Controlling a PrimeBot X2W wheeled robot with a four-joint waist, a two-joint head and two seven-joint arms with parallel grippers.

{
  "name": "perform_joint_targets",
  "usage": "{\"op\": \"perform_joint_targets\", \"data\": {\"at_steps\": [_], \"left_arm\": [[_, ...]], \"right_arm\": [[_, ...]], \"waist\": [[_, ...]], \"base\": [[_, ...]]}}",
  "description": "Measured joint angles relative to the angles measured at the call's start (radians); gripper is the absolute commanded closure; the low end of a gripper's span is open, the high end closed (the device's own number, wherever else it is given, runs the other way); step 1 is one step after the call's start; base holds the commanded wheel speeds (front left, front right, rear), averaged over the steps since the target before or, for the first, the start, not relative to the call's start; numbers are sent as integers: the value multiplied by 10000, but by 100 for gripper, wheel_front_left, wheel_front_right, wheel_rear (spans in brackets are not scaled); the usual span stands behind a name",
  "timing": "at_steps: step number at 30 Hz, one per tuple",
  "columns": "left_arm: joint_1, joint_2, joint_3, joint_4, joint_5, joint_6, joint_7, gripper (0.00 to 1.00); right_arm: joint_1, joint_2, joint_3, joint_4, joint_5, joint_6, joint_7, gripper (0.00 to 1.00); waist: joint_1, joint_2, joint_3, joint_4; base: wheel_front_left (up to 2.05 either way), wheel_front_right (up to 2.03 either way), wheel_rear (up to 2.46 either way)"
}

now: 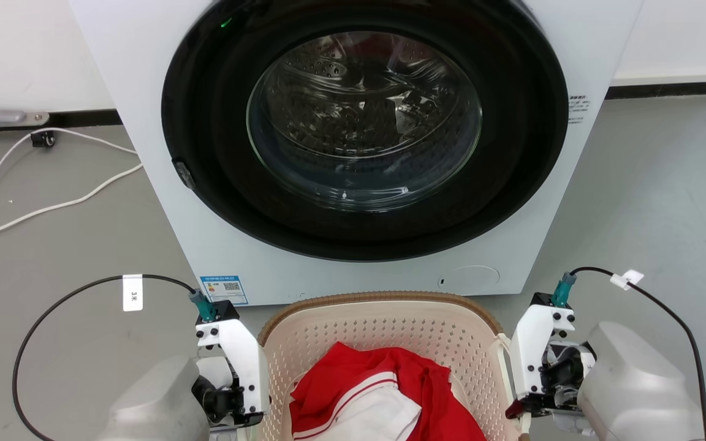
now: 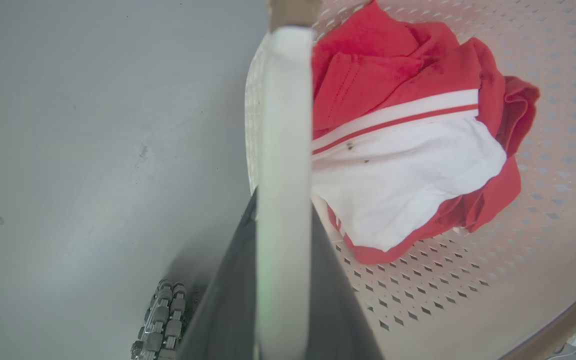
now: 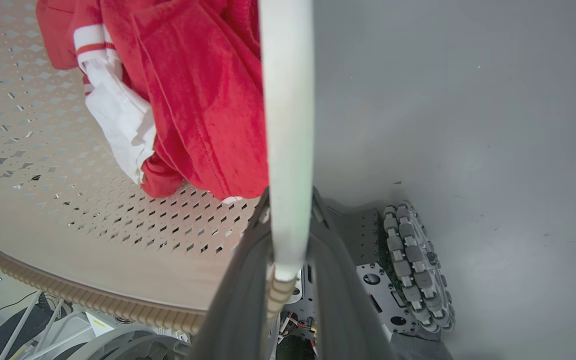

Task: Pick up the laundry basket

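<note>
The laundry basket [image 1: 383,331] is just before the washing machine [image 1: 144,122], between the two grippers: the left gripper [image 1: 233,373] at its left side, the right gripper [image 1: 534,373] at its right. Each straddles the side handle [image 2: 285,125] nearest it, a finger on either side. A garment [image 1: 377,392] lies in the basket. A cable [image 1: 53,208] lies on the floor [image 1: 653,202] left of the machine

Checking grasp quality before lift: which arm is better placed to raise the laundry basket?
Neither alone: left jaws straddle the left handle, right jaws the right handle, so lifting the laundry basket likely needs both.
</note>
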Motion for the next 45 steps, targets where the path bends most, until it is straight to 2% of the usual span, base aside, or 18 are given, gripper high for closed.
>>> {"op": "perform_joint_targets", "data": {"at_steps": [10,45], "left_arm": [[63,-42,-104,79,-173,0,161,100],[87,-48,-412,217,-606,4,136,100]], "right_arm": [[86,21,-270,0,-278,0,209,100],[119,-4,311,12,410,-35,314,100]], "waist": [[0,0,-191,45],[2,0,-262,11]], "base": [[0,0,0],[0,0,0]]}}
